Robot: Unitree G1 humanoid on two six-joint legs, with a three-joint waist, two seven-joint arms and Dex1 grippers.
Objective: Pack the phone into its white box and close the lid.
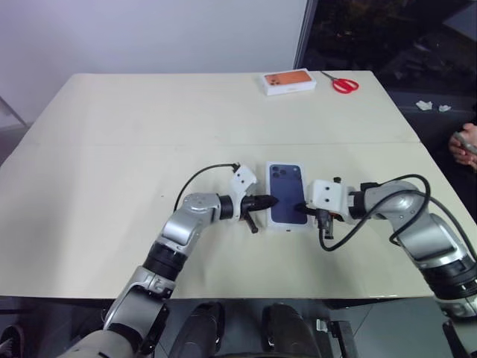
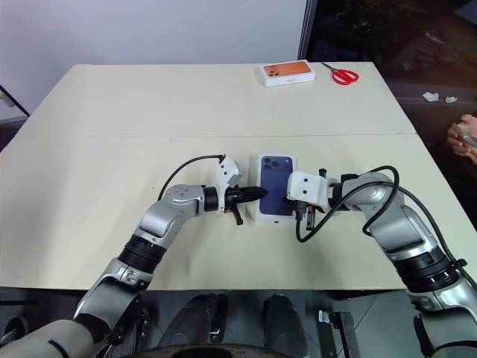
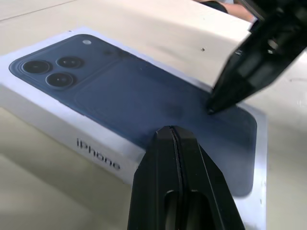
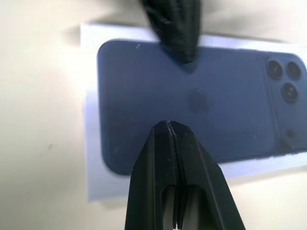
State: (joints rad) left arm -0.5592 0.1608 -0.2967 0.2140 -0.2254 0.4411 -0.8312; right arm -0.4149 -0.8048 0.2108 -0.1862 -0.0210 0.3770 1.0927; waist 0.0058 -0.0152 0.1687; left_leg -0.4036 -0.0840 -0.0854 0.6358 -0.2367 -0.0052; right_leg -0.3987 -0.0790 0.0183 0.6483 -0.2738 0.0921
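White box (image 1: pixel 288 195) closed, lying flat on desk (image 1: pixel 112 164) toward near edge, around mid-width. Top face carries dark navy phone print with camera cluster at far corner; "iphone" lettering on side wall. Left hand (image 1: pixel 270 201) fingers pressed together, empty, tip over box's left edge. Right hand (image 1: pixel 302 208) likewise closed, empty, tip on box top from right side. White box with orange print (image 1: pixel 289 81) and red scissors (image 1: pixel 342 83) near far edge, toward right corner.
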